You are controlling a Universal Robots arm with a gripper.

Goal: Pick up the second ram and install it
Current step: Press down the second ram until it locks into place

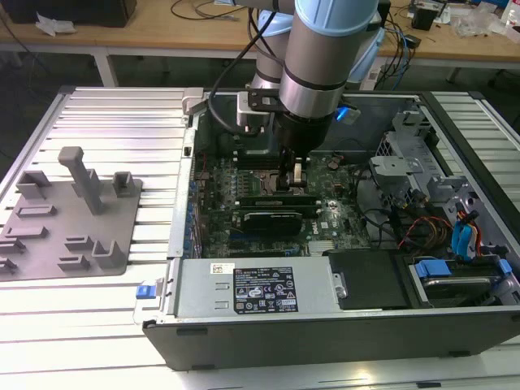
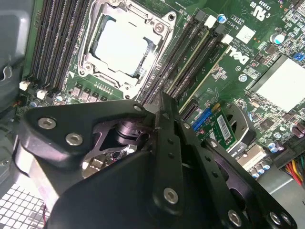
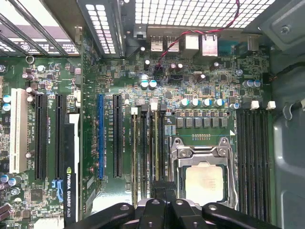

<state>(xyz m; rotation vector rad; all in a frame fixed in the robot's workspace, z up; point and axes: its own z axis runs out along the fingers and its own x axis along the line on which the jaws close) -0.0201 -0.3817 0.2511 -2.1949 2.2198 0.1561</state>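
Green second ram [image 3: 156, 143] sits in its motherboard slot right beneath your pincer [image 3: 159, 188], whose fingers look closed together.

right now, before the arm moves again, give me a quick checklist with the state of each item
1. Claw lined up with the memory slots beside the processor socket: ok in the first wrist view.
2. Second ram standing in a slot in line with the claw: looks ok.
3. Second ram pressed fully home, end latches closed: cannot tell.
4. Processor socket clear of the claw: ok, it lies beside the claw, not under it.
5. Black graphics card apart from the claw: ok, several slots lie between them.
6. Arm clear of the case wall: ok in the exterior view.
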